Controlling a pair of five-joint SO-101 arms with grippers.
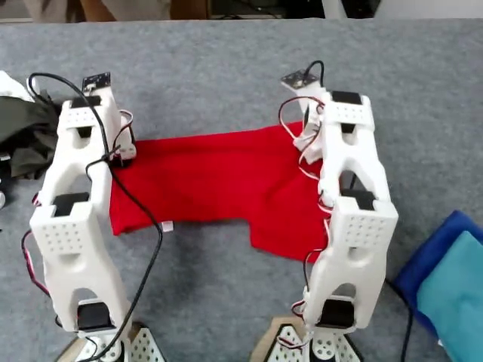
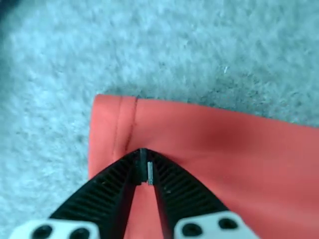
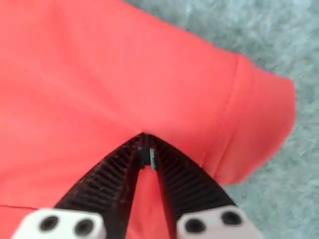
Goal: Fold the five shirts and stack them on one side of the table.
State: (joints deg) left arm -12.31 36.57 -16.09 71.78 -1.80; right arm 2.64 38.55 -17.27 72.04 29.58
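From up high, I see my two white arms side by side on the gray desk (image 1: 226, 68). My left arm (image 1: 75, 219) bends up and over. Its tip comes down at the far left corner of the red shirt (image 1: 219, 181). My right arm (image 1: 351, 211) bends the same way and comes down at the far right corner. The red shirt lies flat in the middle of the desk, between my arms. Its right side goes under my right arm. A dark pile of clothes (image 1: 23, 132) sits at the left edge of the desk, well apart from the red shirt. A blue cloth (image 1: 426, 260) lies at the right edge with a teal cloth (image 1: 460, 294) on top of it.

On my left wrist, the camera looks down at my left fingers (image 2: 143, 167). They are black with little ridges. They are squeezed together, tip to tip, and they pinch the red shirt. The pinch is just beside a corner of the shirt, near a sewn line along its edge. Gray desk shows past that corner and past the far edge of the cloth.

On my right wrist, the camera looks down at my right fingers (image 3: 144, 149). They are squeezed together too, and they pinch the red shirt. Small folds in the cloth run out from the tips. The pinch is near a rounded end of the shirt that has a sewn line across it. Gray desk shows past that end.
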